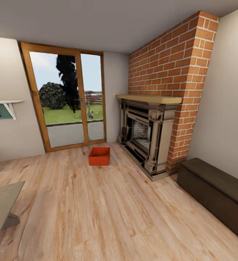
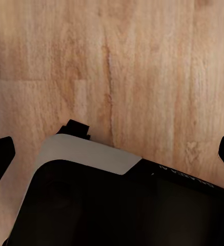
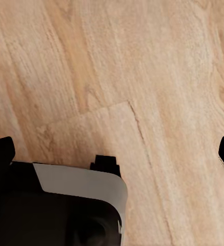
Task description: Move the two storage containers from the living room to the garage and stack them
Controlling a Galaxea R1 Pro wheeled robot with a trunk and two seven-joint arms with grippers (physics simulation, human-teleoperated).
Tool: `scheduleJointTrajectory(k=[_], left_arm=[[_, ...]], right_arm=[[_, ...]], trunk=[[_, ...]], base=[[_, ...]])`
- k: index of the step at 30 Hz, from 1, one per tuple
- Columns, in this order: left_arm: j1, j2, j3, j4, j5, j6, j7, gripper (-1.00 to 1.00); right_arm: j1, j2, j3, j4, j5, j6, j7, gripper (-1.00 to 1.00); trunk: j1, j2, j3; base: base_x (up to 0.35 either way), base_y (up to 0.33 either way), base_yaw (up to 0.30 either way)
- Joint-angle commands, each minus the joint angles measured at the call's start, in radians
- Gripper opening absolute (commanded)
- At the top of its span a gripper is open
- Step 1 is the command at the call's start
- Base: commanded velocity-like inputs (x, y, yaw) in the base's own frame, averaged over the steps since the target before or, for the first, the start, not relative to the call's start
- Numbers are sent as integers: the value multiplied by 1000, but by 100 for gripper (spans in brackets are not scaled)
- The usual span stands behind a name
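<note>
Head view shows one orange-red storage container [image 1: 99, 156] resting on the light wood-plank floor [image 1: 97, 210] of the living room, between the wood-framed glass door [image 1: 66, 99] and the red-brick fireplace [image 1: 151, 134], open side up and well ahead of both claws. A dark low cabinet [image 1: 217, 195] lines the wall beside the fireplace, and a grey slab edge [image 1: 1, 210], possibly a low table, intrudes on the opposite side. Left wrist view looks straight down on planks, the left claw [image 2: 112, 154] with its dark fingertips [image 2: 0, 154] standing far apart at the frame's margins, holding nothing; part of the robot's own black-and-white body sits beneath it. Right wrist view tells the same story: the right claw [image 3: 114, 154] spread wide and empty over bare wood. Both arms appear to hang parked and pointed at the floor, a sensible carriage for driving, since the container lies well beyond reach. The fetch has not begun; the robot must likely roll forward first.
</note>
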Motion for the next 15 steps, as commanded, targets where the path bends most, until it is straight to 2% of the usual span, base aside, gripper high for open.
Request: scheduleJointTrajectory(k=[1,12,15], left_arm=[[-1,0,-9,0,7,-2,4,100],[-1,0,-9,0,7,-1,2,100],[-1,0,-9,0,7,-1,2,100]], right_arm=[[-1,1,8,3,-10,-5,4,100],[-1,1,8,3,-10,-5,5,100],[-1,1,8,3,-10,-5,3,100]], trunk=[[1,-1,-1],[1,-1,-1],[1,-1,-1]], base=[[325,5,0],[325,104,2],[325,138,105]])
